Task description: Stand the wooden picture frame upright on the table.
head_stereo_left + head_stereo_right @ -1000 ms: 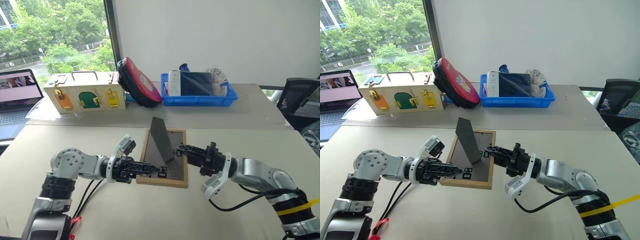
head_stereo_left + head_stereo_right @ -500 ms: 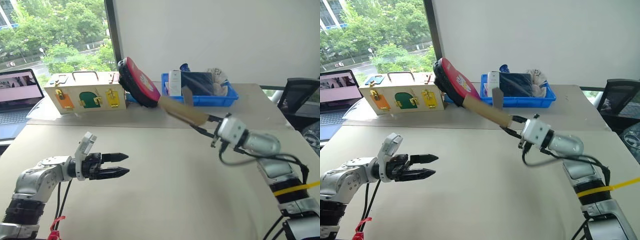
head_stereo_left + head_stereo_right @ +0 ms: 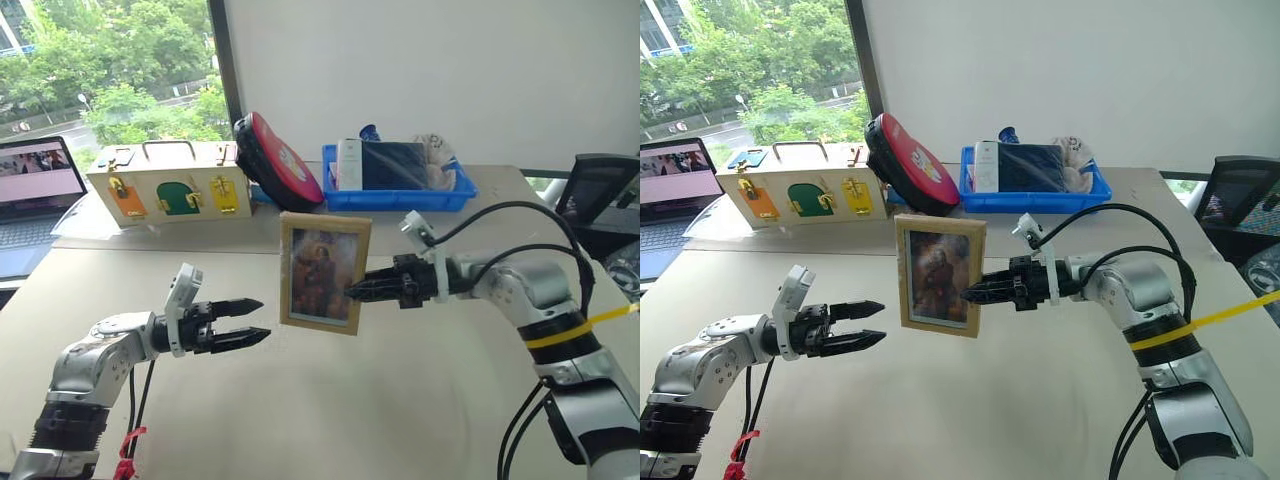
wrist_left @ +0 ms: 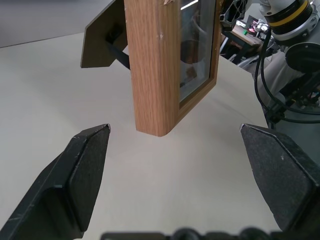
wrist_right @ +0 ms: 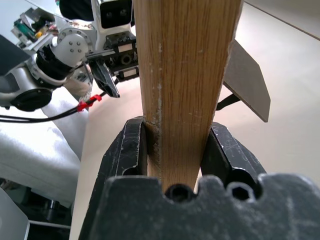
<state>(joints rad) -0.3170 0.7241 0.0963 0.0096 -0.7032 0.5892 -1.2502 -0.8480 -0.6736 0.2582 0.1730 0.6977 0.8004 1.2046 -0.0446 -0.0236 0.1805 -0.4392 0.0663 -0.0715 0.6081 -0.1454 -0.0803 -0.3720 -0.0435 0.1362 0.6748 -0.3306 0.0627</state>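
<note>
The wooden picture frame (image 3: 324, 272) is upright over the middle of the table (image 3: 400, 400), its dark portrait facing me. My right gripper (image 3: 350, 293) is shut on the frame's right edge; in the right wrist view both fingers (image 5: 131, 150) clamp the light-wood edge (image 5: 185, 75). The hinged stand (image 4: 102, 42) juts out behind. The lower edge is clear of the table. My left gripper (image 3: 262, 318) stands open a short way left of the frame, pointing at it, touching nothing.
Along the far side stand a pale wooden box with coloured doors (image 3: 170, 190), a red and black round object (image 3: 278, 165) and a blue tray of items (image 3: 398, 185). A laptop (image 3: 35, 180) sits far left and a black chair (image 3: 600, 200) far right.
A second ago the frame lay face down on the table with both grippers at it. The right gripper lifted and turned it upright, while the left gripper drew back to the left.
</note>
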